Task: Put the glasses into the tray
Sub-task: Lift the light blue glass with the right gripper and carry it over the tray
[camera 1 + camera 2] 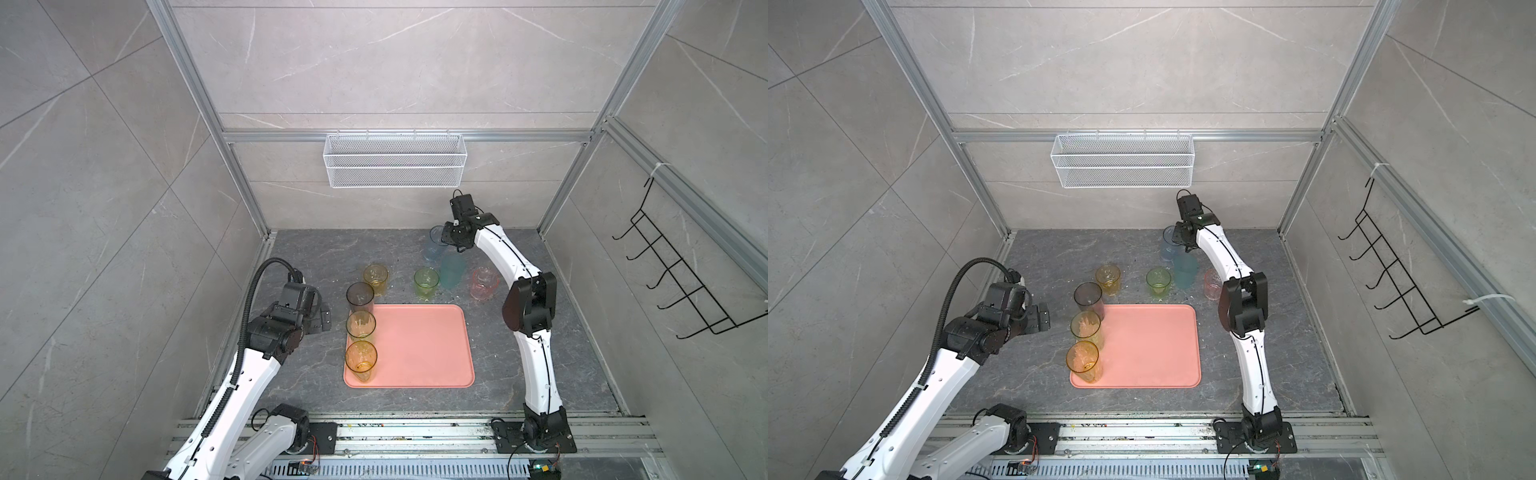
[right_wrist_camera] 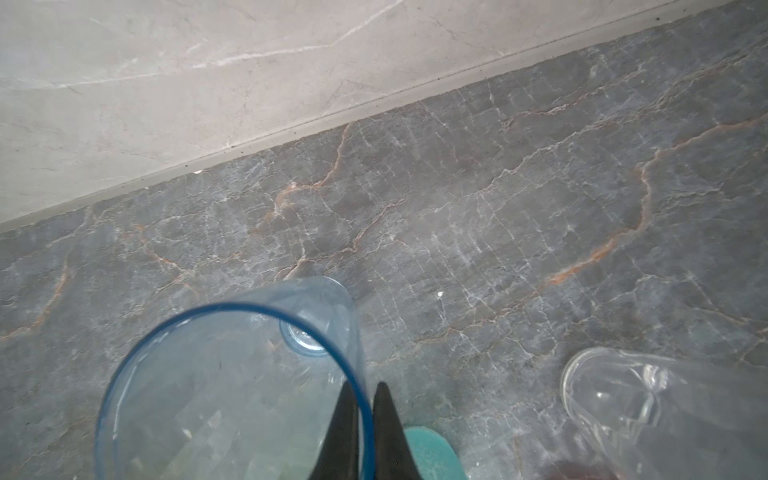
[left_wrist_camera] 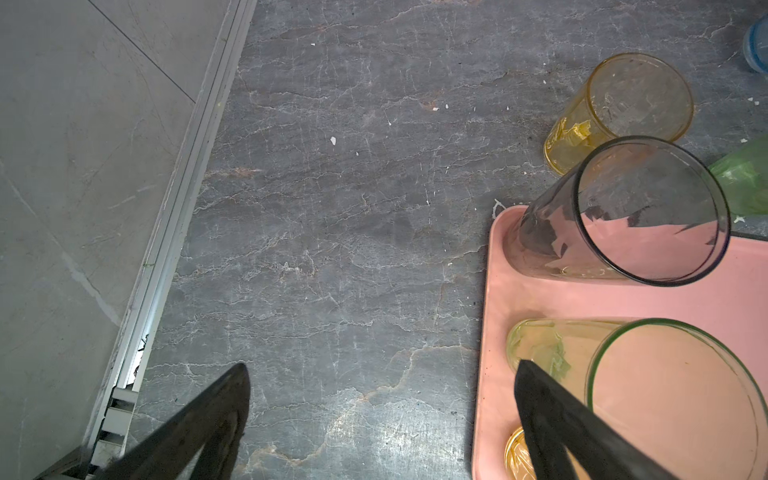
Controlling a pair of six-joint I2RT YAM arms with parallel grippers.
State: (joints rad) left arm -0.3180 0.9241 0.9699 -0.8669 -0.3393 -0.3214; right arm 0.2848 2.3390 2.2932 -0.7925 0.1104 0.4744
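Observation:
The salmon-pink tray (image 1: 419, 349) lies in the middle, and three tall glasses stand along its left edge: smoky grey (image 1: 360, 296), yellow-green (image 1: 360, 325) and amber (image 1: 360, 358). Behind the tray, on the stone floor, stand a short amber glass (image 1: 376, 277), a green one (image 1: 426, 281), a teal one (image 1: 452, 270) and a pink one (image 1: 484, 282). At the back, my right gripper (image 2: 365, 399) is shut on the rim of the blue glass (image 2: 232, 386), one finger inside and one outside. A clear glass (image 2: 623, 395) stands beside it. My left gripper (image 3: 382, 365) stands open and empty, left of the tray.
A white wire basket (image 1: 395, 160) hangs on the back wall and a black hook rack (image 1: 681, 266) on the right wall. An aluminium rail (image 3: 166, 249) runs along the floor's left edge. The back wall (image 2: 208, 83) is close behind the blue glass.

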